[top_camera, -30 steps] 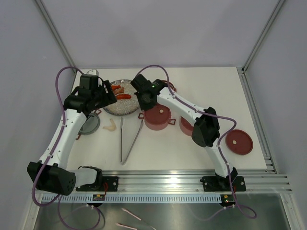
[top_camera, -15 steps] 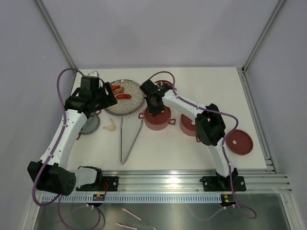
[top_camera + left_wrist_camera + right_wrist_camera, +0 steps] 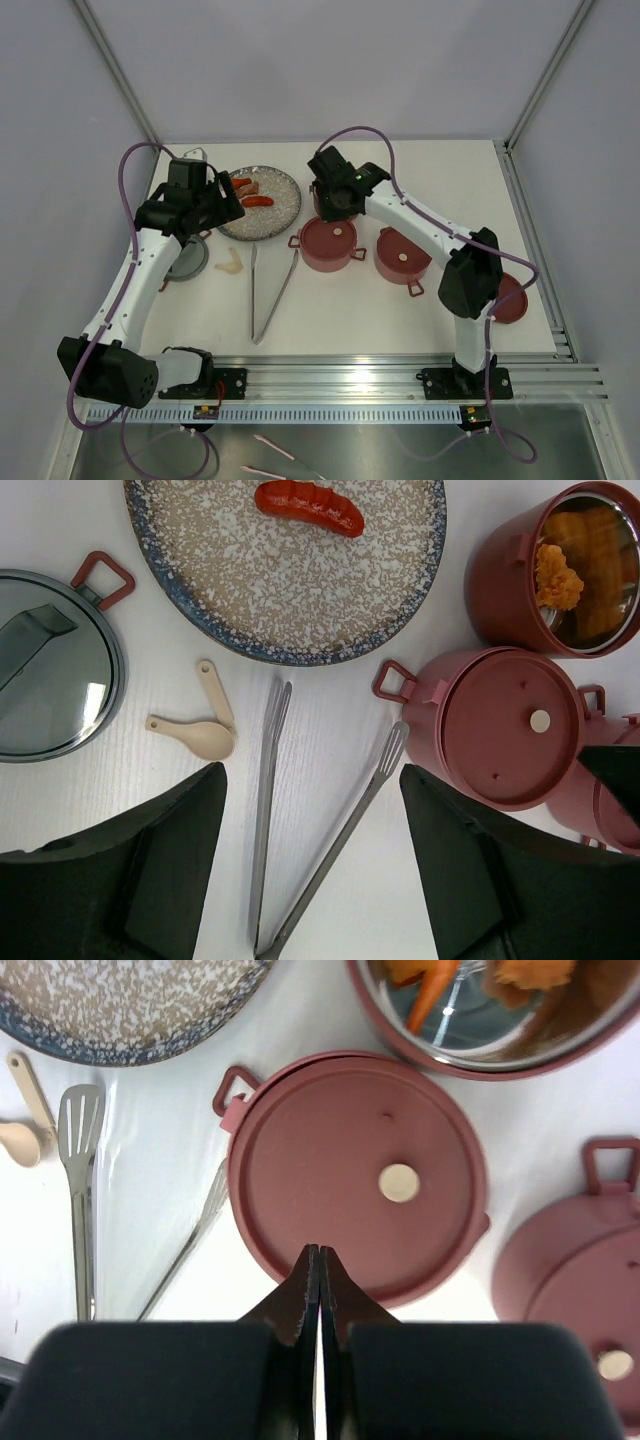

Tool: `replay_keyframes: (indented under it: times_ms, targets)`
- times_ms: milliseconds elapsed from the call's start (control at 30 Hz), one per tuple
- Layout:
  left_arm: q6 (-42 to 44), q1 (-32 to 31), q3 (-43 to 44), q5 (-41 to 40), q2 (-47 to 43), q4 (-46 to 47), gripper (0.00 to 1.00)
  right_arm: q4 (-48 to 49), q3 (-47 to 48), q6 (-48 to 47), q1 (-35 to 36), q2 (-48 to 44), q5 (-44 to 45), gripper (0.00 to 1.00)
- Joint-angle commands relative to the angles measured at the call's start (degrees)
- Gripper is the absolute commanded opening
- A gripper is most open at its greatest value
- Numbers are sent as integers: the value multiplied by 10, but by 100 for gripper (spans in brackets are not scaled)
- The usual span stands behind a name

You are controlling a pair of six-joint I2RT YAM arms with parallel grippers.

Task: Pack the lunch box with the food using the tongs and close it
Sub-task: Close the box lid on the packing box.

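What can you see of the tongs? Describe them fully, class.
The tongs are silvery metal and V-shaped: two long thin arms joined at the near end, spreading to flat slotted tips that point toward the plate. They lie flat on the white table, between a beige spoon and a lidded red tier, the right tip close beside it. Nothing grips them.

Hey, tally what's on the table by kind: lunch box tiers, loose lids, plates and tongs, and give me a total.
Lidded red tiers: 2
Open tier with food: 1
Grey lid: 1
Loose red lid: 1
Speckled plate: 1
Tongs: 1
Total: 7
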Motion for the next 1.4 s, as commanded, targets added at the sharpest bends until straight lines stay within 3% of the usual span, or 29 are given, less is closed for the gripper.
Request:
replay_keyframes:
  times_ms: [0, 233, 500, 1000, 1067, 1167, 1200, 1267, 1300, 1367]
  targets:
    - [-3, 3, -6, 4, -7, 22, 74, 13, -52, 14, -31, -31, 16, 0]
    - [-6, 3, -16, 25, 8, 33, 74, 43, -117, 20, -40, -11, -10, 0]
    - [-19, -4, -30, 94, 66, 76, 73, 56, -119, 14, -39, 31, -29, 0]
    - [-17, -18, -30, 132, 95, 94, 71, 35, -82, 14, -28, -11, -12, 0]
    - [-15, -30, -28, 136, 98, 95, 68, 33, -70, 15, -26, -13, -13, 0]
    - [-13, -36, -32, 137, 100, 100, 52, 34, -38, 10, -19, -7, -24, 0]
    - [-12, -35, -34, 140, 101, 102, 38, 32, -31, 9, -18, -4, -30, 0]
    - [-9, -36, -32, 152, 111, 100, 26, 23, -5, 4, -9, 15, -31, 0]
    - [-8, -36, -31, 154, 116, 99, 15, 21, 2, 1, -8, 23, -34, 0]
    - [-9, -37, -33, 157, 126, 98, 7, 15, 19, -1, -6, 41, -36, 0]
